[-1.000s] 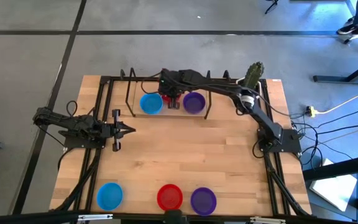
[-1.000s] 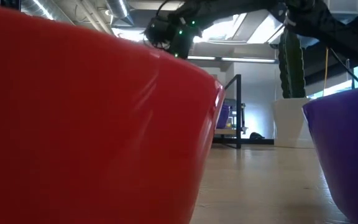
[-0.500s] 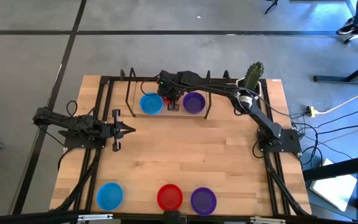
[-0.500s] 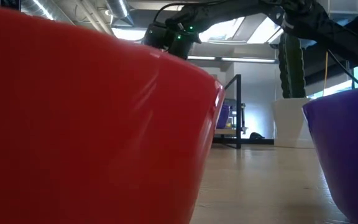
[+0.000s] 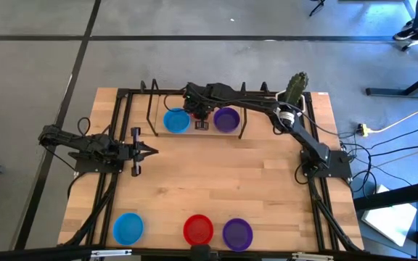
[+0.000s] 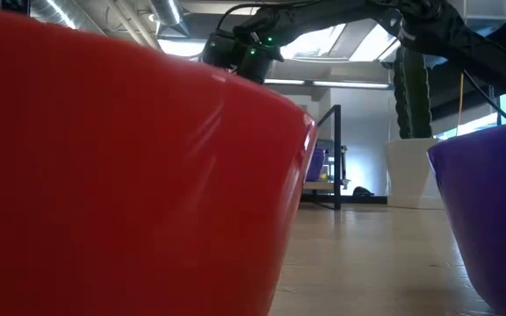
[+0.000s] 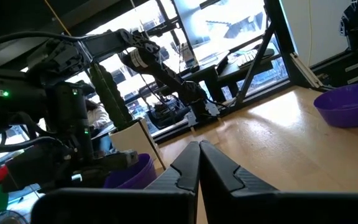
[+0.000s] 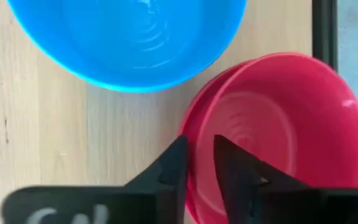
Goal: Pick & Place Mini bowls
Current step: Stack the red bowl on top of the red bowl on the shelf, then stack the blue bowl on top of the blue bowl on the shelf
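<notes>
My right gripper point(image 8: 199, 163) sits parted astride the rim of the red mini bowl point(image 8: 278, 130) at the far edge, beside the blue bowl point(image 8: 126, 37); I'd open wider, then lift straight

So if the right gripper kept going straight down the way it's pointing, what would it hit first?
The rim of the red round plastic mini bowl: the right gripper straddles that edge with its fingers slightly apart, beside the blue round plastic bowl.

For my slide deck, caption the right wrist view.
Right gripper straddles the red mini bowl's rim beside the blue mini bowl.
</notes>
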